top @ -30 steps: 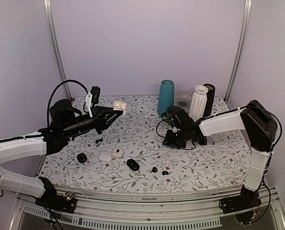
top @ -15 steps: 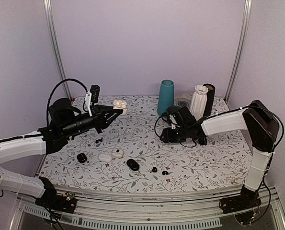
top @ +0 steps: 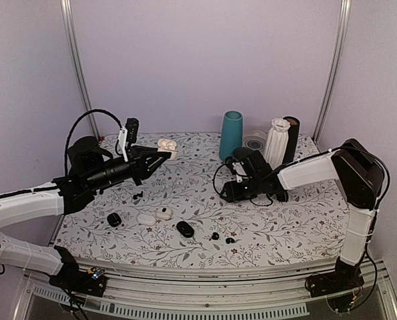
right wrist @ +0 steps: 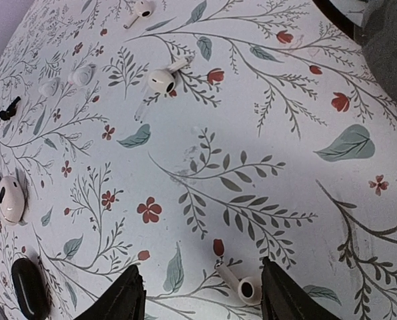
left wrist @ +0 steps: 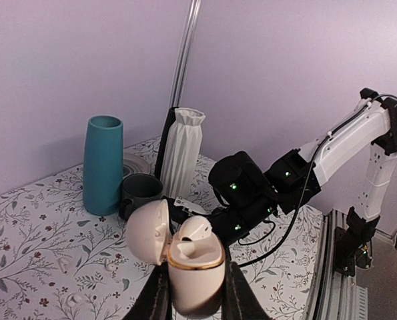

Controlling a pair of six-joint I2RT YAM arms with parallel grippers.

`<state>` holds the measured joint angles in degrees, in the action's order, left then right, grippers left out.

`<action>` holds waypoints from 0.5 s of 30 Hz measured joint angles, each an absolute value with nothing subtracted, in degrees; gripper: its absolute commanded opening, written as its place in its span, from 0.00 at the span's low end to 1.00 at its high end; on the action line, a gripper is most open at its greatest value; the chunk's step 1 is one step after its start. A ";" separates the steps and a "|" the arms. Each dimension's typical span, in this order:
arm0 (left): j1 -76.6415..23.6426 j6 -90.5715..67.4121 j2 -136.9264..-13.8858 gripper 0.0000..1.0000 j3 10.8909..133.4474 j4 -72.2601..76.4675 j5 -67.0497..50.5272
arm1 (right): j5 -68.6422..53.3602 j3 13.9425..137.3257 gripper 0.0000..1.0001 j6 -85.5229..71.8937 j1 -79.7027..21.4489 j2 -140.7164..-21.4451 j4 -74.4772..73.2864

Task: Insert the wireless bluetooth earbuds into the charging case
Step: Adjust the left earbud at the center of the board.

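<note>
Okay, top view: my left claw (top: 163,157) is raised and my right claw (top: 228,193) sits low. The black earbuds (top: 215,235) lie loose, base-side of the right claw. Left wrist: fingers clamp the lid-open cream case (left wrist: 195,263). Right wrist: jaws are wide and grip nothing, with a white earbud (right wrist: 241,287) lying between them.

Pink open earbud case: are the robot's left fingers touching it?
Touching. Left wrist view shows both black fingers squeezing the pale pink open case.

Two tiny glossy black earbuds (top: 215,236) lie loose, near each other but apart, just right of the black oval case (top: 185,229), which lies flat and looks shut.
</note>
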<state>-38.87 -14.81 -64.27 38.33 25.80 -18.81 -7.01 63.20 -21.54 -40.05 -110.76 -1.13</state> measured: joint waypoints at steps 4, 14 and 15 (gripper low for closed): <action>-38.87 -14.81 -64.25 0.00 38.33 25.78 -18.81 | -8.49 62.41 0.59 -21.63 -40.05 -110.74 -0.82; -38.87 -14.81 -64.23 0.00 38.33 25.78 -18.79 | -10.70 58.30 0.53 -23.38 -40.84 -108.12 -0.62; -38.87 -14.81 -64.23 0.00 38.33 25.80 -18.81 | -10.68 58.26 0.51 -23.55 -40.97 -107.94 -0.60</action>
